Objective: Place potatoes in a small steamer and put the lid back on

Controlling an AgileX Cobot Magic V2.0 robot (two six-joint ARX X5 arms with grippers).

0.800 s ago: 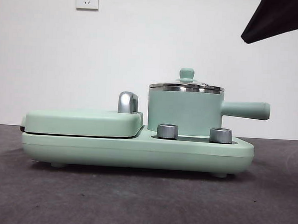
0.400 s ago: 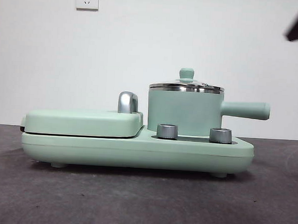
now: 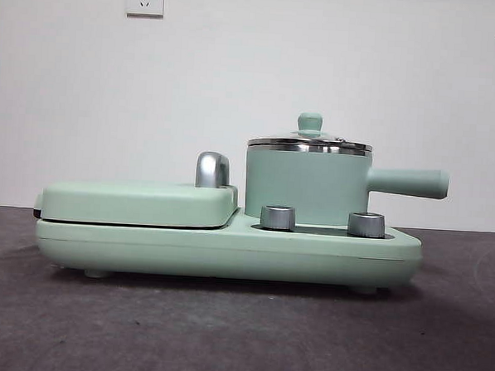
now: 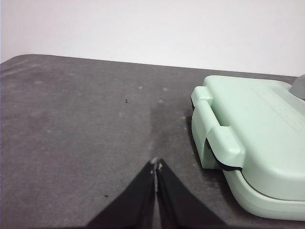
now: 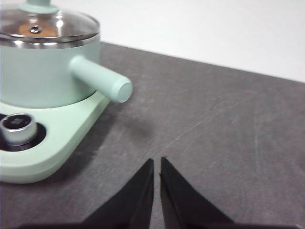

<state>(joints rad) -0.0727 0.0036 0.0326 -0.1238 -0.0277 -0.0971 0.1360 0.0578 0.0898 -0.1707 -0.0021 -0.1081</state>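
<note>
Potatoes [image 5: 27,29] show only as an orange-brown patch through the lid [image 3: 309,142], which already sits square on the small steamer [image 3: 307,187], itself seated on the green cooker base [image 3: 227,249] beside the shut grill plate [image 3: 139,203]. Your left gripper [image 4: 156,164] hangs over bare table [image 4: 71,124] near the grill end, jaws pressed together and empty; your right gripper [image 5: 157,162] sits off the pot's side handle [image 5: 100,78], jaws nearly touching, holding nothing. Judge it finished: keep both arms clear and don't nudge that handle
</note>
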